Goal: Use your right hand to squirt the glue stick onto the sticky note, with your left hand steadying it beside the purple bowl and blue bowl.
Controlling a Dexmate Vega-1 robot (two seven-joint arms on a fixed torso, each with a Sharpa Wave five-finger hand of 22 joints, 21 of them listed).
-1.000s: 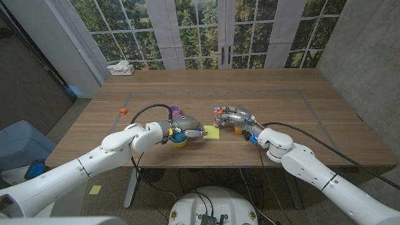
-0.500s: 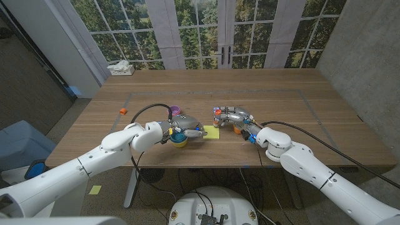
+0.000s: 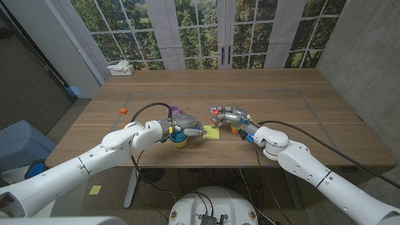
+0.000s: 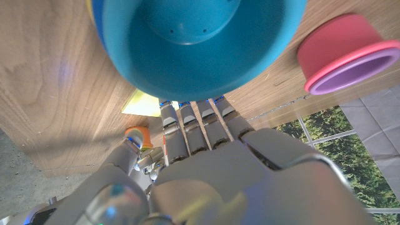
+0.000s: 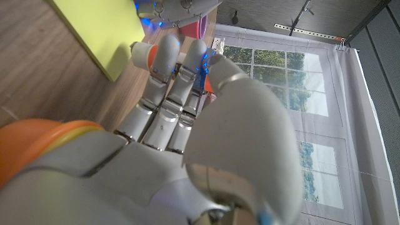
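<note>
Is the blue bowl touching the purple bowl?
Apart. In the left wrist view, bare wood shows between the blue bowl and the purple bowl.

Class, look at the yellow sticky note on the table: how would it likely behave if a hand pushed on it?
The sticky note looks thick and flat on the wood, so it is probably light, fairly stiff and apt to slide. That may be why the left hand reaches to its edge. It is unlikely to roll or tip.

I see a yellow sticky note (image 3: 212, 132), blue bowl (image 4: 199, 44), purple bowl (image 4: 347, 56) with pink sides, brown wooden table (image 3: 281, 106).
</note>
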